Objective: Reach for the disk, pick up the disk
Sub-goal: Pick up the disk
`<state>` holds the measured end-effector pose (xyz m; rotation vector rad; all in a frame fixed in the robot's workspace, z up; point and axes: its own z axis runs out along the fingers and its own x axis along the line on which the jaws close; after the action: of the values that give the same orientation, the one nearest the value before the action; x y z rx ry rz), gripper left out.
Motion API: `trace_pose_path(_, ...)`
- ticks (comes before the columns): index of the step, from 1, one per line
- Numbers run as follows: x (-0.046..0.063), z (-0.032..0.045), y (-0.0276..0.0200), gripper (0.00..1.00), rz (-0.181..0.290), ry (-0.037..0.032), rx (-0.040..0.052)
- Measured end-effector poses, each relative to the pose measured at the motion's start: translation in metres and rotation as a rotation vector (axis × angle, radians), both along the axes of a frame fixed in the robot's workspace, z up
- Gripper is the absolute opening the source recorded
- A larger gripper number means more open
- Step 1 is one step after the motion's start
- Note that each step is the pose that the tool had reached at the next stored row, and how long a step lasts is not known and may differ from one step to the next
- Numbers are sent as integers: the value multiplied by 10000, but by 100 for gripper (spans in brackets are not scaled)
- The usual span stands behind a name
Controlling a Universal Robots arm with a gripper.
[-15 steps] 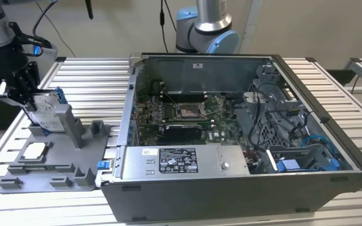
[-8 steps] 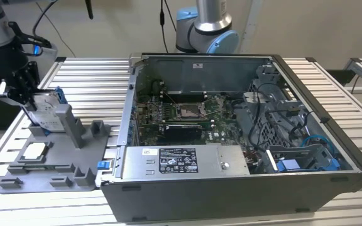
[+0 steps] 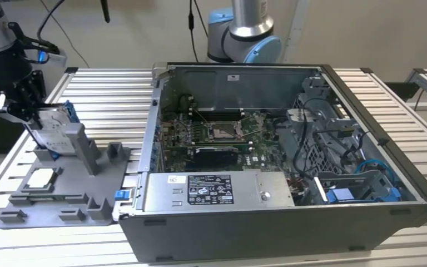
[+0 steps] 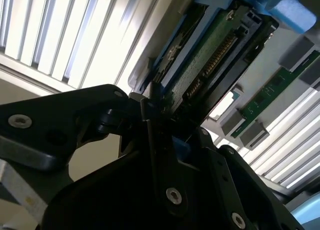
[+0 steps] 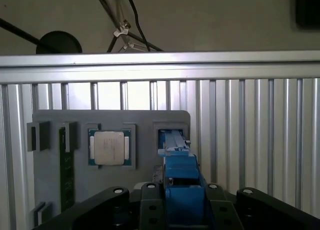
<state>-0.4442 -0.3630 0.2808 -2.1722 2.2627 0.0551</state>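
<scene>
**Grasp made: gripper (image 5: 180,204) on disk (image 5: 174,149), no lift evident**

The gripper's fingers (image 5: 150,202) stand narrow, one on each side of the disk's blue frame. I judge them clamped on it, so the reach looks done and the hold taken. The disk stands upright on edge in a slot of the tray (image 5: 145,121). Its lower edge seems seated there, so the lift itself is what remains. Beside that slot, on the tray, lies a chip (image 5: 109,147). Beyond the tray, toward the exterior view's right, sits an open case (image 3: 273,228).

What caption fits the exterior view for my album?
Gripper shut on the upright disk at the gray holder, beside an open computer case.
</scene>
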Motion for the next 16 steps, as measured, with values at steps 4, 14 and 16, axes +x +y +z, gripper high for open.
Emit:
trace_pose_path(4,0,25,0,0,0,-1,2)
trace_pose_path(14,0,88,0,0,0,0,0)
trace_pose_path(16,0,98,0,0,0,-1,0)
